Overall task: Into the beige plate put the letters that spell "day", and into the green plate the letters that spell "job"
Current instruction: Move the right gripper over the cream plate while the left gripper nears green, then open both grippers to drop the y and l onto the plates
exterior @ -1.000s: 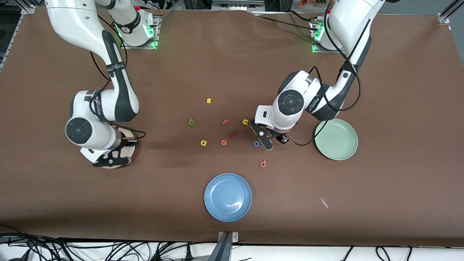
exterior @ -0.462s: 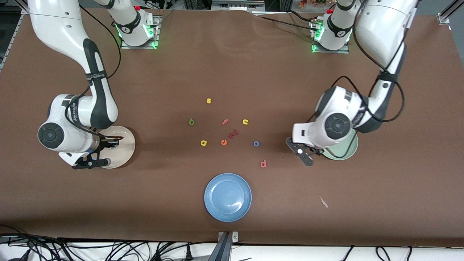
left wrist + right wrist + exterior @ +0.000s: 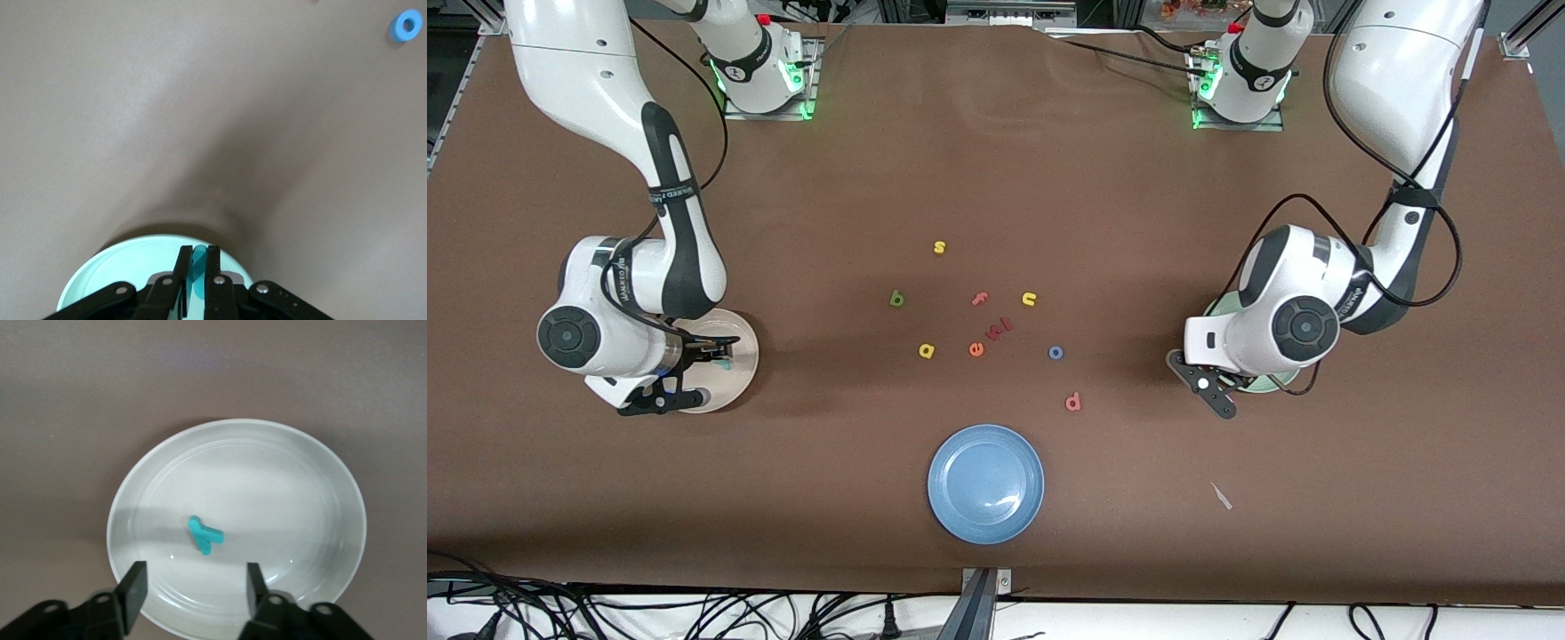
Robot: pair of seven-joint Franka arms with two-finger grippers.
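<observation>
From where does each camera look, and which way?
Front view: high across the table, looking down on both arms.
Left wrist view: on the left arm, looking down past the left claw, shut on a teal letter, at the green plate.
Right wrist view: on the right arm, looking down past the open right claw at the beige plate.
Shared: the blue o shows in front and left wrist views.

Blue plate (image 3: 985, 483) nr front camera; yellow s (image 3: 939, 247), yellow u (image 3: 1029, 299), orange e (image 3: 976, 349), pink f (image 3: 979, 299) mid-table.
</observation>
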